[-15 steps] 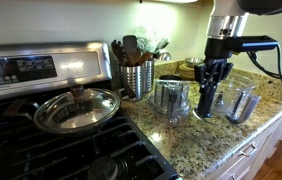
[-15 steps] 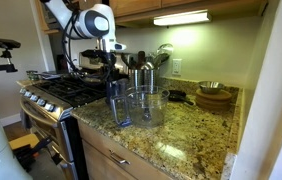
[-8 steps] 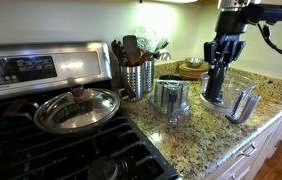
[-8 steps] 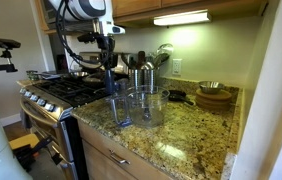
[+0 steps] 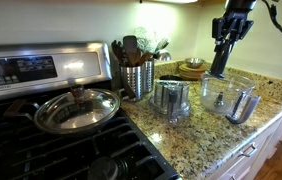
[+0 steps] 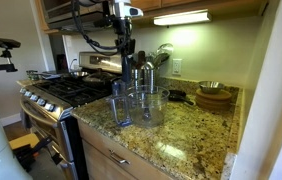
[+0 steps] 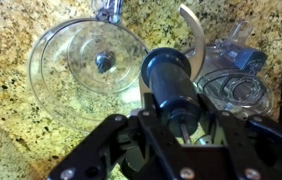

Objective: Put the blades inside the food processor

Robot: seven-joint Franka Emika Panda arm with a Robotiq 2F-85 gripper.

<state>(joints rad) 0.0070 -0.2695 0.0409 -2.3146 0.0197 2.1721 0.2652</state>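
The gripper (image 7: 176, 125) is filling the foreground of the wrist view, its jaws clenching the black hub of the blade unit (image 7: 169, 82), with one curved blade (image 7: 193, 30) sweeping out beyond it. The unit is hanging in the air, well above the bench (image 7: 11, 45), and is not yet inside anything. Below it the clear bowl (image 7: 56, 70) of the food processor is standing upright, its centre post (image 7: 103, 62) lying off to one side of the hub rather than directly beneath. Assessed risk: if the hub is coming down out of line with the post, it is likely to be landing on the bowl's floor or rim and tipping or shoving the light bowl. A tilted hub would be jamming on the post instead of seating, and the blade could be catching the wall on the way down. An early release would be dropping a sharp part onto stone. Count, working back through an exterior view: one stove (image 5: 21, 150), one lidded pan (image 5: 76, 108), two clear vessels on the bench, being the bowl and a squat canister (image 5: 171, 98), one blade unit, two utensil pots (image 5: 136, 78), and furthest off one stack of round wooden boards with a metal bowl on top.
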